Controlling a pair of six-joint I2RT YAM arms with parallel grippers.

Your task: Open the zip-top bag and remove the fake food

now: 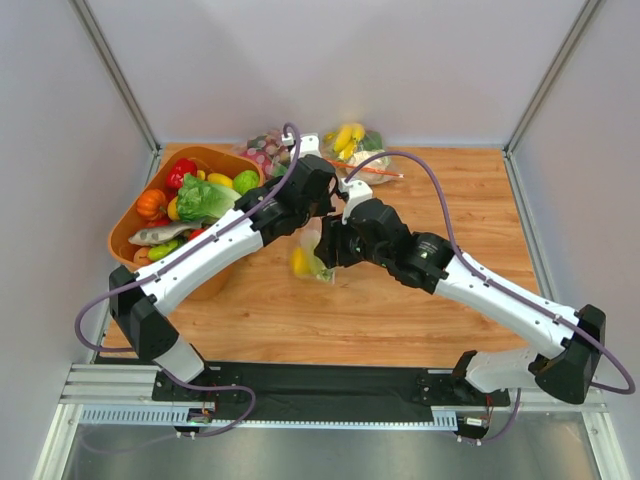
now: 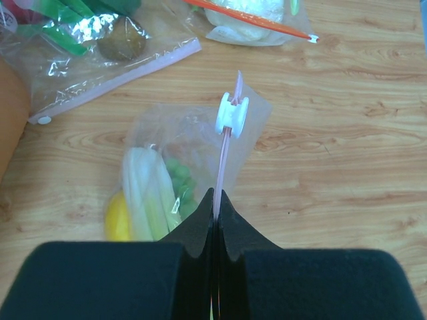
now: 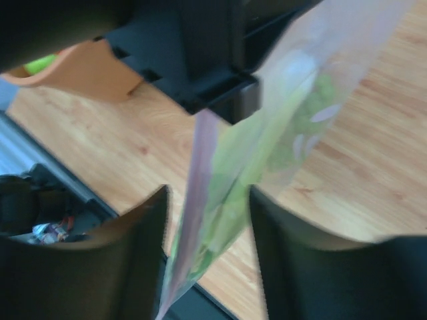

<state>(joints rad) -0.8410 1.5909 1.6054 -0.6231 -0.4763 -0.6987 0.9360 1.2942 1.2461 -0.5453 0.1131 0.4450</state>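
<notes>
I pinched the pink zip strip (image 2: 225, 157) tight in my left claw (image 2: 215, 200) so the zip-top bag (image 2: 193, 133) hung above the middle of the table (image 1: 400, 320), fake food (image 2: 150, 193) sagging low, its mouth offered up, while my right claw (image 3: 207, 227) stood half-open astride it, gripping nothing.

Wooden table (image 1: 400, 320) with orange basket (image 1: 207, 153), banana bag (image 1: 356, 142), second clear bag (image 1: 262, 147)

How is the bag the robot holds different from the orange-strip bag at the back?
The held bag has a pink zip strip; the back bag has an orange one. The held bag is pinched up by the left claw; the back bag lies flat on the table. The held bag carries a pale-green stalk; the back bag has bananas. Both are clear and hold fake food.
</notes>
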